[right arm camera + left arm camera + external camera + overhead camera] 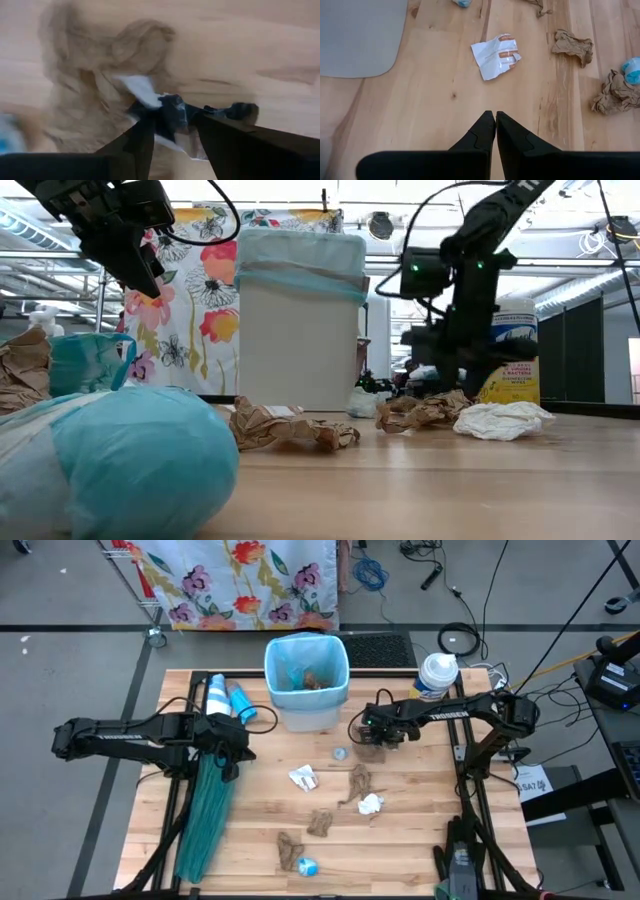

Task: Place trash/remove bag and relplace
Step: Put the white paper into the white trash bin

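Observation:
A white bin [306,680] lined with the pale-blue bag [285,652] stands at the table's far middle, with some trash inside. Trash lies scattered on the wood: a white wrapper [303,778], brown paper scraps [357,783] [320,822], a white wad [371,804] and a blue wad [307,866]. My right gripper [372,740] [175,142] points down, open, low over a brown scrap [90,75] with a dark-and-white wrapper [170,115] on it. My left gripper [235,745] [495,117] hangs shut above bare wood. A teal-green bag [205,820] lies along the table's left side. My right gripper comes down from above with one finger [142,145] on each side of the dark-and-white wrapper [170,115] lying on the brown scrap. The view is blurred, and I cannot tell whether the fingers touch it.
A wipes canister [436,675] stands at the far right, beside the bin. Two blue rolls [228,698] lie left of the bin. A small round grey scrap [340,753] sits just left of my right gripper. Cables and a floral cloth [240,580] lie beyond the far edge.

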Available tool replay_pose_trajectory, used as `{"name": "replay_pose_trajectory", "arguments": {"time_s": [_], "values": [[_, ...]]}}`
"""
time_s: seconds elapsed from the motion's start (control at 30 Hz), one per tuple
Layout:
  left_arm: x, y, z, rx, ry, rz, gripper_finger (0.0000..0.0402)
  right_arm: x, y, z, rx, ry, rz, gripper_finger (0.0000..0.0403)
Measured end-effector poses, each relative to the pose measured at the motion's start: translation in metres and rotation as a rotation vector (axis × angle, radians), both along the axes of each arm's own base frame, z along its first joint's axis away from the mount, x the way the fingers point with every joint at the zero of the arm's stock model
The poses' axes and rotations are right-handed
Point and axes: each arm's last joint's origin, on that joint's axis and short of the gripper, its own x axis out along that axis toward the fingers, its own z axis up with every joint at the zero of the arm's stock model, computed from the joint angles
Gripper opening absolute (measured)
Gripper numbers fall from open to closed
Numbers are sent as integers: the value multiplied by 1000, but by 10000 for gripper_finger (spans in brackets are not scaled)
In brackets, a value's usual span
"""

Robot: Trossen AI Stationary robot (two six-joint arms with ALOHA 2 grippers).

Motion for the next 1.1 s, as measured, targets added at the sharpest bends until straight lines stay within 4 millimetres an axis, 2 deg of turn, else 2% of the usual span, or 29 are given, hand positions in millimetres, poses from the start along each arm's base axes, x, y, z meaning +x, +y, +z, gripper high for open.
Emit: {"name": "replay_pose_trajectory", "arguments": {"time_s": [0.07, 0.2, 0.23, 0.37, 0.5, 0.7, 0.9, 1.1], "values": [[0, 0, 0, 0, 0, 0, 22, -1, 1, -2, 21, 3, 10, 108], [0, 0, 0, 0, 0, 0, 22, 0, 1, -2, 15, -11, 31, 22], [0, 0, 0, 0, 0, 0, 22, 2, 1, -1, 11, -24, 33, 12], [0, 0, 0, 0, 0, 1, 22, 10, 4, 7, 4, -53, 39, 3], [0, 0, 0, -1, 0, 1, 22, 20, 10, 27, -6, -46, 66, 1], [0, 0, 0, 0, 0, 0, 22, 32, 19, 83, -62, 35, 135, 1], [0, 0, 0, 1, 0, 0, 22, 34, 31, 165, -163, 44, 146, 0], [0, 0, 0, -1, 0, -2, 22, 26, 45, 244, -372, -102, 132, 0]]}}
